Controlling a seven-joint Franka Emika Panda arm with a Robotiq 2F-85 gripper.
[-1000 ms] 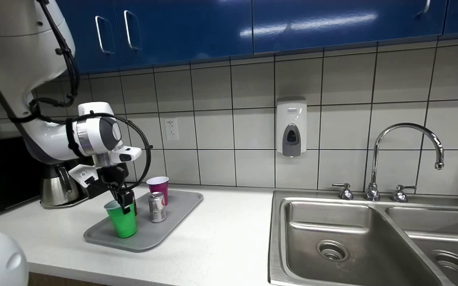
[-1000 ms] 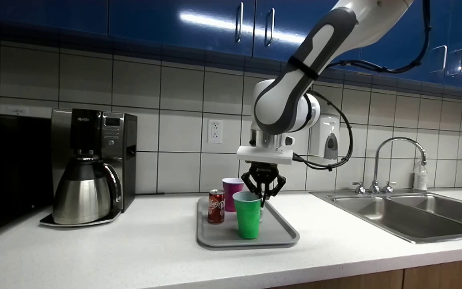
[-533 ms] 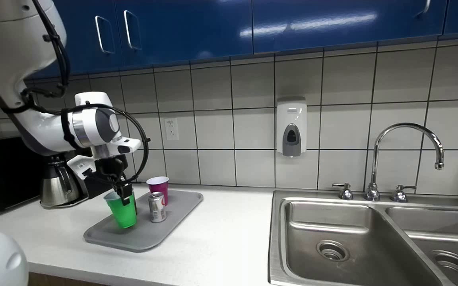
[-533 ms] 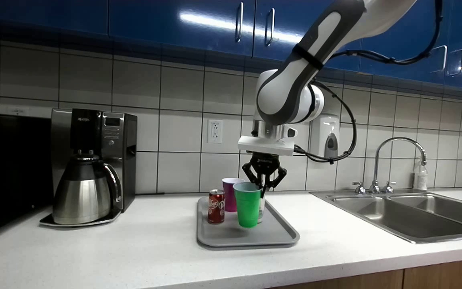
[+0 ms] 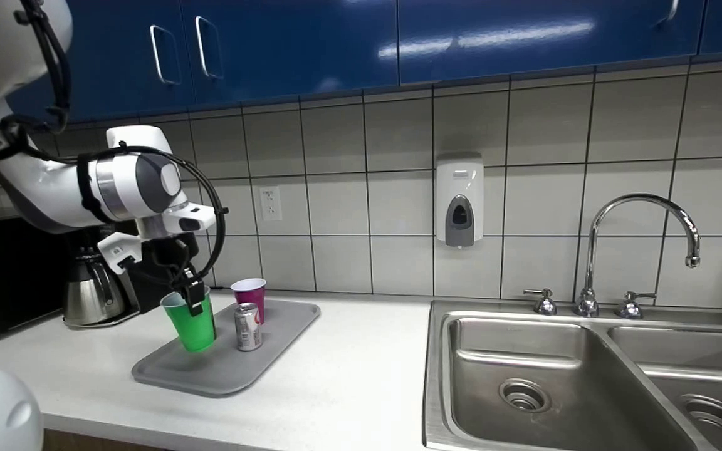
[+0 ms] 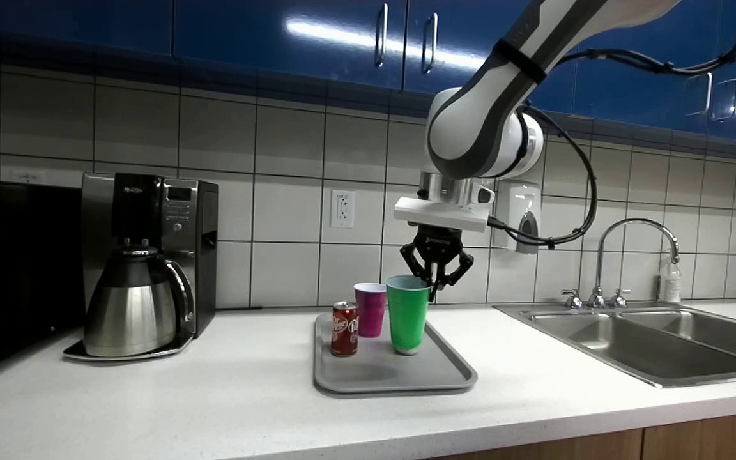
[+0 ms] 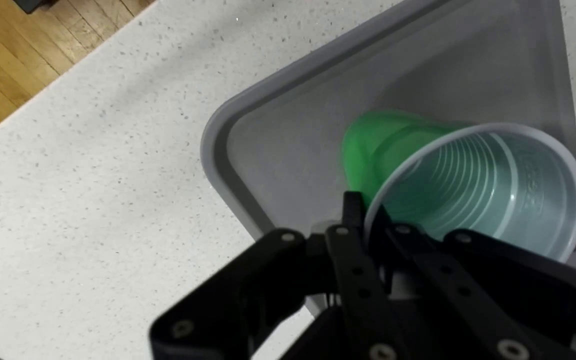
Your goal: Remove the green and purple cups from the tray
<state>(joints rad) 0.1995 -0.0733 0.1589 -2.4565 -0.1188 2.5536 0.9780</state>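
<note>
The green cup (image 5: 193, 331) is tilted and held a little above the grey tray (image 5: 210, 383). It also shows in an exterior view (image 6: 407, 316) and in the wrist view (image 7: 368, 142). My gripper (image 7: 366, 215) is shut on its rim, one finger inside and one outside; the gripper also shows in both exterior views (image 5: 195, 304) (image 6: 432, 294). The purple cup (image 6: 370, 312) stands upright at the back of the tray, also seen in an exterior view (image 5: 259, 304). The purple cup does not show in the wrist view.
A red can (image 6: 344, 329) and a silver can (image 5: 249, 327) stand on the tray close to the green cup. A coffee maker (image 6: 176, 255) with a steel carafe stands beside the tray. A sink (image 5: 524, 376) with a faucet lies on the other side. The wall is behind.
My gripper has risen and carried the green cup up off the tray and slightly toward the back. In an exterior view the cup now covers most of the silver can.
</note>
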